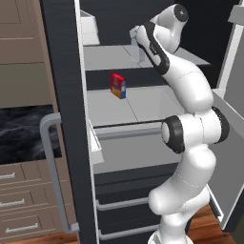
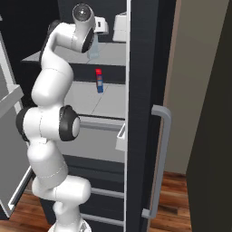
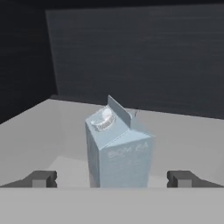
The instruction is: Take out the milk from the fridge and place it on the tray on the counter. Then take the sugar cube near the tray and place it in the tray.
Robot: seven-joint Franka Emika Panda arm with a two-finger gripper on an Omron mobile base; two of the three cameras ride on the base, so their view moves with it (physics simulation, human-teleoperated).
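The milk, a pale carton with a gabled top, stands upright on the upper light grey shelf of the open black fridge. My gripper is open. Its two dark fingertips stand wide apart on either side of the carton's lower part, clear of it. From the base views the arm reaches up into the top shelf and partly hides the milk. The tray and the sugar cube are out of view. A strip of the black marble counter shows left of the fridge door.
A red, blue and yellow box stands on the shelf below the milk. The open fridge doors, each with a long grey bar handle, flank the arm. Dark drawers sit low in the fridge. Brown cabinets lie under the counter.
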